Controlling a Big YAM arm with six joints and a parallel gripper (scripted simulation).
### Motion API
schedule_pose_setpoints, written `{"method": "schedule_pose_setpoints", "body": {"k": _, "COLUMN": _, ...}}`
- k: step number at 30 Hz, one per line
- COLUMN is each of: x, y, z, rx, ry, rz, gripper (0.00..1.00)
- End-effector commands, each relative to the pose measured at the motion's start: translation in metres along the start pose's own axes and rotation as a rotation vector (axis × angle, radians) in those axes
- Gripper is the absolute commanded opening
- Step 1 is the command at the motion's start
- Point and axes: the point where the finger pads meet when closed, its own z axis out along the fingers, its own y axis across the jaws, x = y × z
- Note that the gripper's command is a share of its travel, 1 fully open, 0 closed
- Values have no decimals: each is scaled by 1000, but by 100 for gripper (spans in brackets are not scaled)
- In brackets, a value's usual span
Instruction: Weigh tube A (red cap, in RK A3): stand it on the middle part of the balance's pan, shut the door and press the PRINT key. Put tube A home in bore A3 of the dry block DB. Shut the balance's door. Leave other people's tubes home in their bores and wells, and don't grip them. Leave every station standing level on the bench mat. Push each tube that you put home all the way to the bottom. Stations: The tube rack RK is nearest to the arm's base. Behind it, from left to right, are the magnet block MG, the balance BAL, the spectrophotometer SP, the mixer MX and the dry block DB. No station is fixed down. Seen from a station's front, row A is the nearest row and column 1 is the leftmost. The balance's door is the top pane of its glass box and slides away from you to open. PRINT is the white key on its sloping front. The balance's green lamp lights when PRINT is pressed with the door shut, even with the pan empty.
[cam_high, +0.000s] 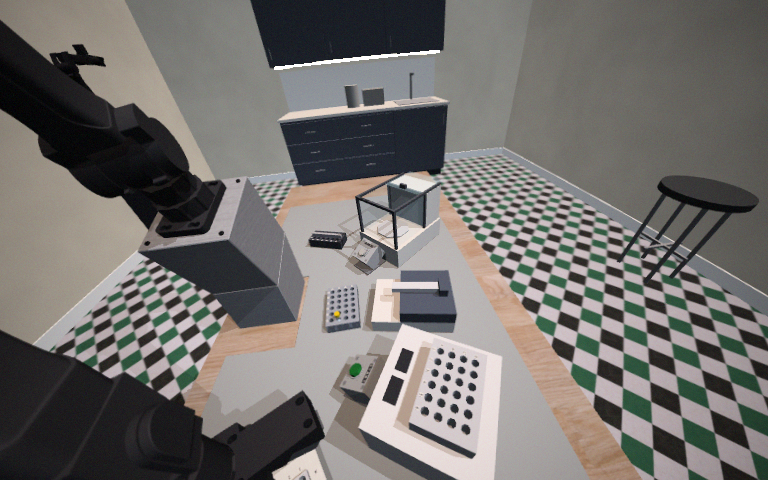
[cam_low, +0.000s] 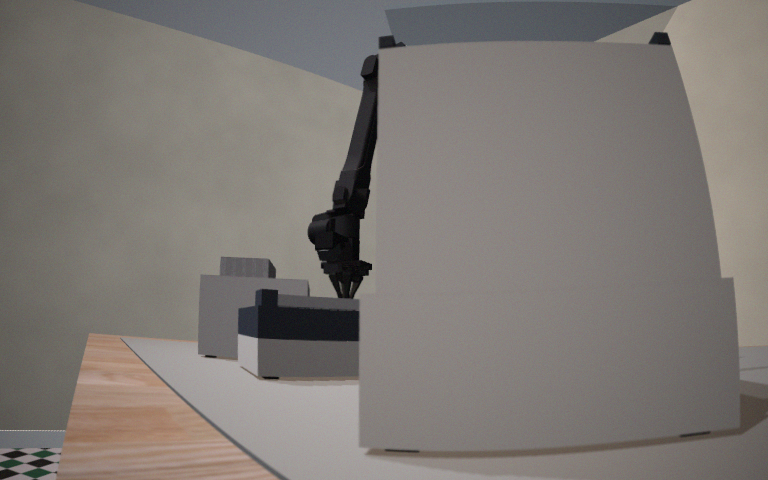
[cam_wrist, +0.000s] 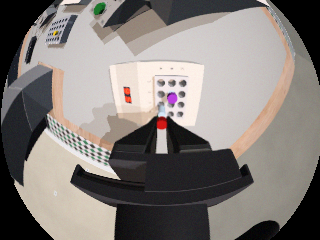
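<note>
My gripper (cam_wrist: 161, 120) (cam_low: 344, 294) is shut on tube A (cam_wrist: 161, 122), just under its red cap. The tube's pale lower part reaches over the near side of the dry block DB (cam_wrist: 194, 116), at about A3; I cannot tell how far it is in the bore. A purple-capped tube (cam_wrist: 172, 98) stands close by in the block. In the top view, the fingers are hidden. The balance (cam_high: 419, 242) stands with its top door slid back, and its pan (cam_high: 391, 229) is empty. Its control unit (cam_high: 367, 254) stands in front; the lamp's state is unclear.
The tube rack RK (cam_high: 342, 325) (cam_wrist: 68, 30) holds a yellow-capped tube (cam_high: 336, 314) (cam_wrist: 55, 33). The magnet block (cam_high: 327, 240), the spectrophotometer (cam_high: 427, 305) and the mixer (cam_high: 487, 452) also stand on the mat. The mixer's control box (cam_high: 362, 382) has a green button.
</note>
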Motion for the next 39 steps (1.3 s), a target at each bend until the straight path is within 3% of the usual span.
{"method": "schedule_pose_setpoints", "body": {"k": 1, "x": 6, "y": -1, "z": -4, "rx": 13, "ry": 4, "rz": 5, "gripper": 9}}
{"method": "schedule_pose_setpoints", "body": {"k": 39, "x": 2, "y": -4, "z": -2, "rx": 9, "ry": 1, "rz": 1, "gripper": 9}}
